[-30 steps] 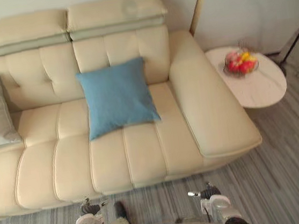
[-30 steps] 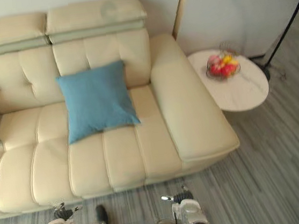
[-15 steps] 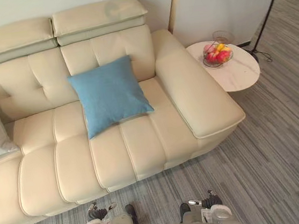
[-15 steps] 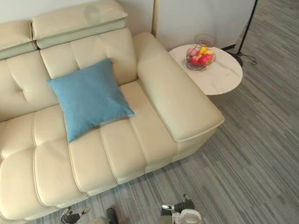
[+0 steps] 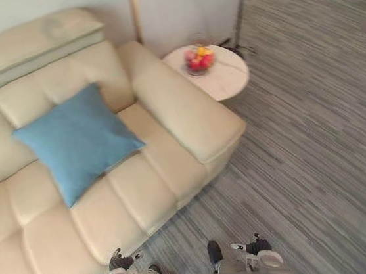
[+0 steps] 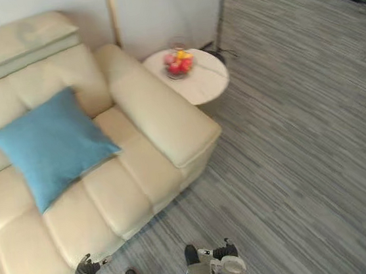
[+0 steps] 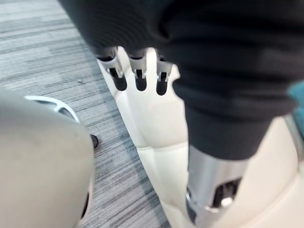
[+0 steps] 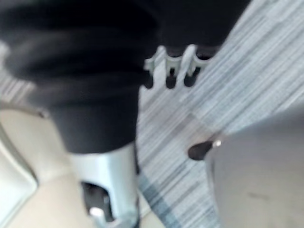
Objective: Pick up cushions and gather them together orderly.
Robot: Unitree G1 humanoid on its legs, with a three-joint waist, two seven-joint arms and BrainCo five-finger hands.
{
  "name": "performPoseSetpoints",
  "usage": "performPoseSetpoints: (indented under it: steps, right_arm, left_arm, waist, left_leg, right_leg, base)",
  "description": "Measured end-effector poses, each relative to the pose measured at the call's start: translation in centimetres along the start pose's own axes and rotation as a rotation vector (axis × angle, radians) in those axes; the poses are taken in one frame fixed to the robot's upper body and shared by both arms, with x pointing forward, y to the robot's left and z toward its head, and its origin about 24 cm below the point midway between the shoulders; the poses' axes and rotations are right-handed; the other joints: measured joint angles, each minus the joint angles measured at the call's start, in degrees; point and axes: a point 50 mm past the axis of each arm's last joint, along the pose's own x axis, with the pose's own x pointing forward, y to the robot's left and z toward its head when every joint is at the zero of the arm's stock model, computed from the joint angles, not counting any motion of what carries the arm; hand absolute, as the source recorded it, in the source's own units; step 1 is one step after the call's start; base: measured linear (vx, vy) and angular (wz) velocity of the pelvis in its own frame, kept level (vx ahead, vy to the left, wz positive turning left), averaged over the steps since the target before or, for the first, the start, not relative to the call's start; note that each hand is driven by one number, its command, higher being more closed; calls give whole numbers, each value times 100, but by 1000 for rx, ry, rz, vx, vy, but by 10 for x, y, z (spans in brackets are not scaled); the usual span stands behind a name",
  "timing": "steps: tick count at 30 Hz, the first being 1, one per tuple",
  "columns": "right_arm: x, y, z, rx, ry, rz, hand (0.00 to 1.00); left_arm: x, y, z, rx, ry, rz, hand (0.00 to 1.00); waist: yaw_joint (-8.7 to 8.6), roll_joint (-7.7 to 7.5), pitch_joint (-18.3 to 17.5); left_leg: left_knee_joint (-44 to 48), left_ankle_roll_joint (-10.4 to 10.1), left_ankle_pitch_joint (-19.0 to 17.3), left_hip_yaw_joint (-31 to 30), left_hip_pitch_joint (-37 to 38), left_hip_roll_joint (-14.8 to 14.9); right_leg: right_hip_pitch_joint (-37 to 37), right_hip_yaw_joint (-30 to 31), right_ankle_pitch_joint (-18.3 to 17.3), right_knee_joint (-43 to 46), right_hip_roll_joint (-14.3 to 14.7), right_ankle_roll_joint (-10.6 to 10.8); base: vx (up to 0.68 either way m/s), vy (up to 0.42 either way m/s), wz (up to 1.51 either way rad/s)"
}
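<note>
Down at the robot's left side, seen from the left wrist, the left hand (image 7: 139,78) hangs with its fingers straight and loose and its thumb (image 7: 211,190) standing apart, holding nothing. Just past the fingertips is the cream sofa (image 7: 152,123), whose front edge meets the grey striped floor (image 7: 57,71). The hand hangs clear of both.

From the right wrist, the right hand (image 8: 171,71) is just as slack and empty. Its fingers are straight, with its thumb (image 8: 105,187) off to one side. Beneath it is the striped floor, with a corner of the sofa close by.

From the head, both eyes give one scene. The blue cushion (image 5: 78,142) sits on the sofa seat, leaning back against the backrest. It is well apart from both hands, farther in over the seat than the left hand and on that hand's side. The sofa's padded arm closes off the seat towards the right hand's side. Just beyond that arm stands a round white table (image 5: 226,82) carrying a fruit bowl (image 5: 198,59). From there outward, on the right hand's side, the floor lies wide open.
</note>
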Motion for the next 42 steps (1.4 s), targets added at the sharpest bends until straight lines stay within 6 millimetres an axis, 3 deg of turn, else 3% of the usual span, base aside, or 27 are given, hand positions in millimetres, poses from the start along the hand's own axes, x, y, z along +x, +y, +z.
performPoseSetpoints:
  steps: [1,2,4,7,8,10,11,12,13,15,17,21,23,25,26,28,30,31,33,34,35,37,39,40,42]
  right_arm:
    - [1,-1,1,0,-3,-2,0]
    - [1,-1,2,3,-2,-5,0]
    - [1,-9,-3,15,14,-27,0]
    - [3,-19,-3,6,18,-48,0]
    - [4,-17,-1,13,19,-44,0]
    - [5,-17,0,23,20,-45,0]
    - [4,-16,0,28,18,-45,0]
    - [4,-15,0,28,16,-45,0]
    - [4,-16,0,22,16,-48,0]
    - [2,-16,0,31,8,-52,0]
    - [2,-15,0,35,6,-52,0]
    - [1,-16,-2,35,8,-56,0]
    - [1,-16,-1,38,7,-59,0]
    - [1,-16,-3,64,14,-66,0]
    - [0,-15,-4,73,15,-71,0]
    - [-2,-13,-11,93,39,-77,0]
    - [-4,-15,-16,91,50,-80,0]
    - [-3,-14,-14,96,43,-78,0]
    - [-2,-15,-11,93,42,-78,0]
    - [2,-12,-2,87,25,-68,0]
    - [4,-11,3,85,14,-64,0]
    - [7,-12,11,72,0,-60,0]
    - [7,-11,10,73,2,-59,0]
    - [7,-16,11,70,1,-70,0]
    - [10,-16,18,81,-11,-70,0]
  left_arm:
    - [0,-3,2,-2,-6,-9,0]
    - [0,-5,5,2,-13,-21,0]
    - [0,-4,1,18,-4,-23,0]
    - [-1,-2,-5,42,11,-27,0]
    - [-1,-1,-7,45,19,-25,0]
    - [-1,0,-5,43,16,-25,0]
    - [0,0,-3,39,9,-25,0]
    - [0,-1,0,30,-7,-26,0]
    - [0,-1,2,26,-17,-27,0]
    - [-1,-4,3,20,-25,-32,0]
    - [-3,-8,6,-1,-45,-37,0]
    - [-5,-13,8,-40,-58,-40,0]
    - [-5,-14,8,-51,-57,-38,0]
    - [-5,-12,7,-67,-51,-31,0]
    - [-4,-10,7,-67,-50,-26,0]
    - [-2,-3,10,-56,-59,-10,0]
    - [-3,-3,7,-48,-50,-11,0]
    - [-3,-4,8,-35,-55,-17,0]
    - [-3,-4,8,-19,-53,-20,0]
    - [-3,-3,7,1,-49,-18,0]
    - [-2,-2,6,32,-46,-23,0]
    - [0,-2,8,75,-47,-32,0]
    - [0,1,9,84,-48,-26,0]
    - [1,1,9,88,-47,-26,0]
    - [1,-2,11,91,-49,-35,0]
  waist:
    - [-32,92,50]
    - [-38,99,66]
    - [-30,199,120]
    - [-76,293,130]
    - [-39,366,149]
    - [-45,330,200]
    - [-70,339,258]
    - [-63,372,321]
    - [-29,356,358]
    - [-9,392,384]
    - [59,386,392]
    - [150,379,396]
    - [173,394,387]
    - [247,411,340]
    - [250,369,355]
    - [293,130,304]
    - [292,115,210]
    - [285,81,213]
    - [273,101,214]
    - [288,174,232]
    - [259,227,251]
    - [164,291,328]
    - [135,250,328]
    - [113,350,334]
    - [116,355,401]
  left_leg:
    - [-1,20,-14,261,29,53]
    - [-72,9,-32,577,184,54]
    - [-134,-78,-77,960,513,81]
    - [-116,-258,-212,928,676,185]
    - [108,-290,-285,915,666,308]
    - [973,-256,-327,855,443,626]
    - [1861,-185,-283,633,196,930]
    - [2695,66,-119,310,-35,1179]
    - [3239,164,-27,31,-250,1272]
    - [3891,15,-427,-658,-635,1030]
    - [3671,60,-676,-940,-872,655]
    - [1955,-16,-726,-1717,-1008,73]
    - [1191,-32,-719,-2072,-915,-36]
    - [907,-87,-524,-2022,-796,-21]
    - [908,-77,-537,-1837,-773,13]
    - [983,-62,-647,-1654,-623,-96]
    - [969,-12,-717,-1613,-600,-170]
    - [854,1,-763,-1363,-490,-206]
    - [801,31,-724,-1015,-348,-197]
    - [723,48,-728,-695,-120,-136]
    - [624,53,-726,-635,42,-135]
    - [365,61,-731,-548,438,-139]
    - [279,19,-756,-430,671,-202]
    - [360,-72,-819,-385,771,-155]
    - [636,-122,-867,-418,611,-80]
  right_leg:
    - [-82,-771,-163,90,-107,-251]
    - [-163,-1995,-745,506,-344,-459]
    - [-26,-3133,-1040,868,-692,-464]
    - [-56,-2620,-1099,811,-329,-284]
    - [-88,-2475,-1165,816,-218,-309]
    - [-80,-2296,-1203,794,-47,-357]
    - [33,-2264,-1213,753,51,-376]
    - [167,-2130,-1250,782,166,-446]
    - [233,-1971,-1288,841,239,-508]
    - [344,-1575,-1332,881,356,-575]
    - [348,-1103,-1330,873,451,-572]
    - [291,-315,-1333,849,630,-567]
    - [173,19,-1331,840,787,-564]
    - [211,418,-1259,622,972,-468]
    - [78,430,-1340,987,918,-376]
    - [147,675,-1421,965,793,-226]
    - [34,825,-1514,1029,808,-152]
    - [-113,731,-1700,1262,678,-62]
    - [-321,434,-1690,1617,503,134]
    - [-521,-157,-1587,1968,367,252]
    - [-623,-817,-1592,2206,221,223]
    - [-670,-2018,-1852,2132,-12,-104]
    - [-669,-2613,-1444,1454,-135,-295]
    - [-519,-2963,-1117,1342,-41,-757]
    - [-423,-3086,-1069,1203,0,-875]
  base:
    - [27,-110,-106]
    - [16,-111,-112]
    - [11,-116,-110]
    - [34,-154,-87]
    - [27,-206,-100]
    - [12,-173,-78]
    - [35,-148,-66]
    - [41,-128,-72]
    - [54,-52,-87]
    - [77,24,-97]
    - [75,57,-110]
    - [62,103,-116]
    - [79,184,-150]
    - [148,183,-157]
    - [165,147,-85]
    - [219,195,-84]
    - [206,191,-70]
    - [197,132,-56]
    - [218,96,-81]
    - [307,59,-108]
    - [264,47,-106]
    - [313,-40,-68]
    - [363,-82,-55]
    - [419,-99,-68]
    - [296,-64,-61]
